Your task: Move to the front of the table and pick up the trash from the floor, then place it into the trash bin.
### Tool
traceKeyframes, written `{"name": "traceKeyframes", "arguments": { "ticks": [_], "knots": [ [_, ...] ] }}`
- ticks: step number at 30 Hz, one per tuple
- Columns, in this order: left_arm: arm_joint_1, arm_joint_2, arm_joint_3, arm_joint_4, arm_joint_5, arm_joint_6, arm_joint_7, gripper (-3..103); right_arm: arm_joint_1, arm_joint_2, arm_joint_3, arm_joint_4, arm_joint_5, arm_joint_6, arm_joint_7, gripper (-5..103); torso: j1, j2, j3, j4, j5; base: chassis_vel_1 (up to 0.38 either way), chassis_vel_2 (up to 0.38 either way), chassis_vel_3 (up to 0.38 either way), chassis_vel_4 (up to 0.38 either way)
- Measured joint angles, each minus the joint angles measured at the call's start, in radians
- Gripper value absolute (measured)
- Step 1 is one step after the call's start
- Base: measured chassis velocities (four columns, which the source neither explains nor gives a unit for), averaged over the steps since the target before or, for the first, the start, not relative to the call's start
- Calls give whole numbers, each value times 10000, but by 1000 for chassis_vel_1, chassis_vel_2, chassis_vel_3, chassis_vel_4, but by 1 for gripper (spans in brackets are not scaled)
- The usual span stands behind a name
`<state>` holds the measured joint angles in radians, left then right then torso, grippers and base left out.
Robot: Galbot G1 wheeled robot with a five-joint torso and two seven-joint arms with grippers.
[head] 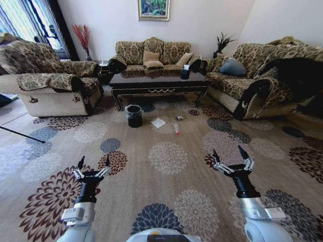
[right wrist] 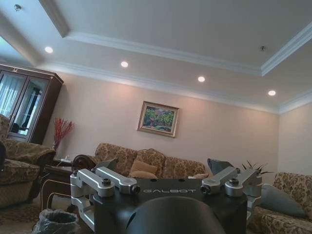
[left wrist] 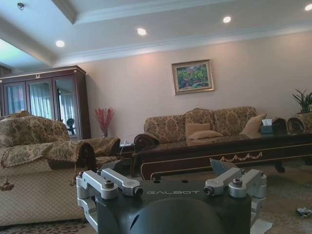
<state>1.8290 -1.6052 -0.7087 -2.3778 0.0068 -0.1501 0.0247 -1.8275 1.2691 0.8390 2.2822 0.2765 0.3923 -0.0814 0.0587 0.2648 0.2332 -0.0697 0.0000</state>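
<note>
Fingers on left gripper (head: 94,164) & right gripper (head: 231,154) spread wide, nothing held. Trash (head: 158,122) on floor by trash bin (head: 133,115), worktop (head: 156,80) far off. All pickups left.

The room is evenly and fairly brightly lit, with daylight entering through the tall curtained window (head: 28,20) at the far left and small round recessed ceiling spotlights (right wrist: 201,79) glowing warm against the white ceiling. The dark glossy wooden coffee table (head: 151,80) carries soft reflections on its top, and shadows on the patterned floral carpet (head: 166,156) are faint. The head view bows straight lines outward toward its edges.
</note>
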Motion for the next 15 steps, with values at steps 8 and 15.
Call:
{"name": "traceKeyframes", "arguments": {
  "ticks": [8, 15],
  "knots": [
    [-56, -8, -3, 234, 36, -111, 2, 100, 37, 26, -14, -31, -18, 39, -31, 100, -93, -359, -267, 0, 0, 0, 0, 0, 0],
    [-149, -20, 0, 340, 38, -112, 2, 100, 107, 18, -15, -122, -64, 66, -44, 100, -167, -571, -403, 0, 0, 0, 0, 0, 0]
  ]
}}
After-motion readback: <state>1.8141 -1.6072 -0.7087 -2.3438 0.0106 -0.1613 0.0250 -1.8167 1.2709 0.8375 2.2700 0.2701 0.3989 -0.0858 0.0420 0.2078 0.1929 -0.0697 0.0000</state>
